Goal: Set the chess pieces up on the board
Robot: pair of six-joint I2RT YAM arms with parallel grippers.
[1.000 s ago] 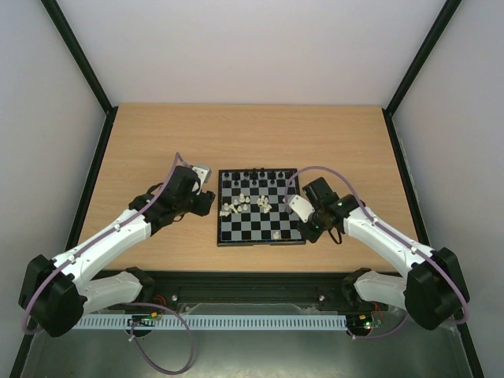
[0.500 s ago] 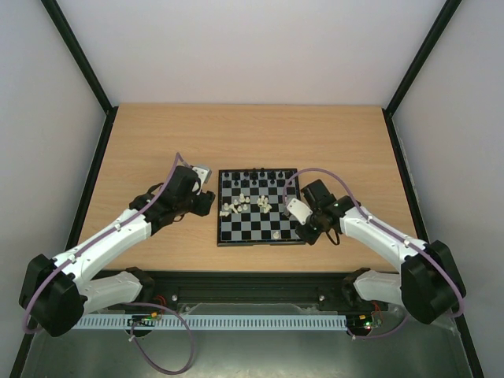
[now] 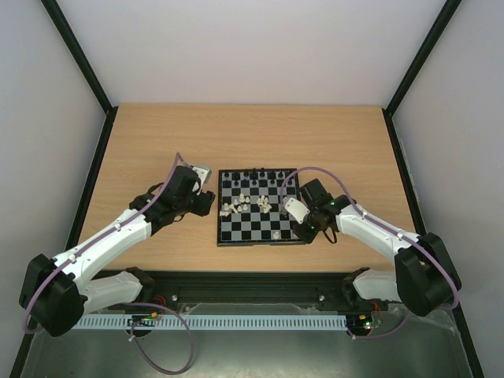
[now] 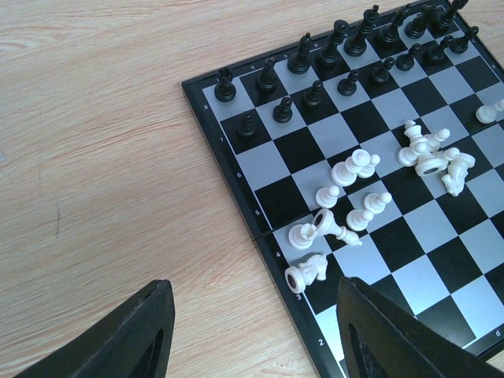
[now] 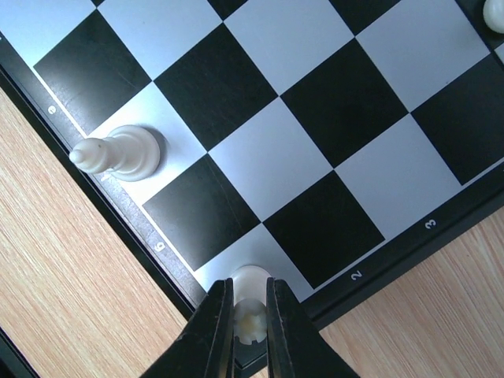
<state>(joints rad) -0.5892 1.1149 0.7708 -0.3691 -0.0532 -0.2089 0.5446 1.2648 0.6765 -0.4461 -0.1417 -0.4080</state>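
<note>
The board (image 3: 245, 229) lies mid-table. Black chess pieces (image 4: 346, 57) stand in two rows along its far side. White pieces (image 4: 352, 206) lie and stand jumbled in the middle, and a white knight (image 4: 308, 272) lies on its side near the left edge. My right gripper (image 5: 250, 305) is shut on a white rook (image 5: 253, 316) at the board's near right corner square. A white piece (image 5: 118, 153) stands two squares along that edge row. My left gripper (image 4: 253, 290) is open and empty, well above the table just left of the board.
Bare wooden table (image 3: 157, 142) surrounds the board. Black frame rails (image 3: 94, 169) run along the left and right table edges. Another white piece (image 5: 496, 12) shows at the top right of the right wrist view.
My right gripper has shifted slightly left towards the board's near right corner. The left arm has not moved.
</note>
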